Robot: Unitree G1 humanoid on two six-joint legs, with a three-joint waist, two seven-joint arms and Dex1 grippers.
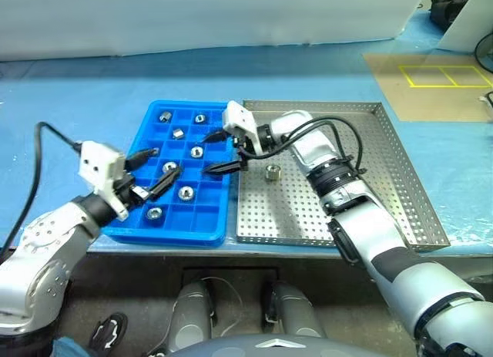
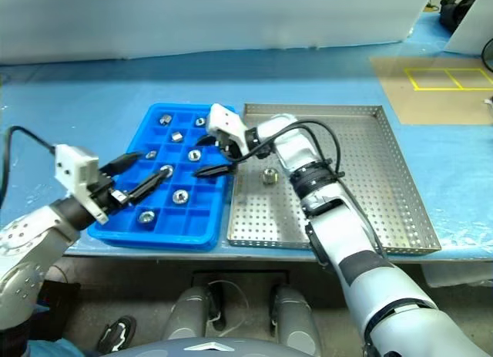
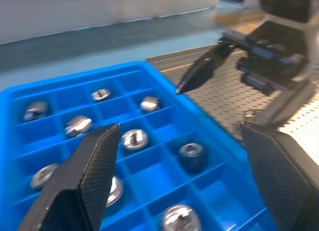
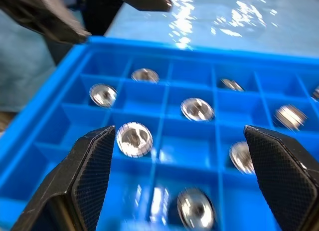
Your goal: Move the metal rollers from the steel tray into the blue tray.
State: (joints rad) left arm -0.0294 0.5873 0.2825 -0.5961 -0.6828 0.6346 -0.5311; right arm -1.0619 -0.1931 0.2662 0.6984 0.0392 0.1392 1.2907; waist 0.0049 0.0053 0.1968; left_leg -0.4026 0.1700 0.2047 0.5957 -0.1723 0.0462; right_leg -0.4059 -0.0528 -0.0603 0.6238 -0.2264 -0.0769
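Left eye view: the right gripper (image 1: 223, 151) is reached across from the lower right of the frame to the blue tray's (image 1: 158, 230) right edge, fingers spread and nothing held. The left gripper (image 1: 152, 170) is stretched in from the lower left over that tray, also spread and empty. Seven metal rollers (image 1: 185, 192) can be counted in the blue tray at centre left. One roller (image 1: 271, 172) is left on the steel tray (image 1: 400, 180), centre right.
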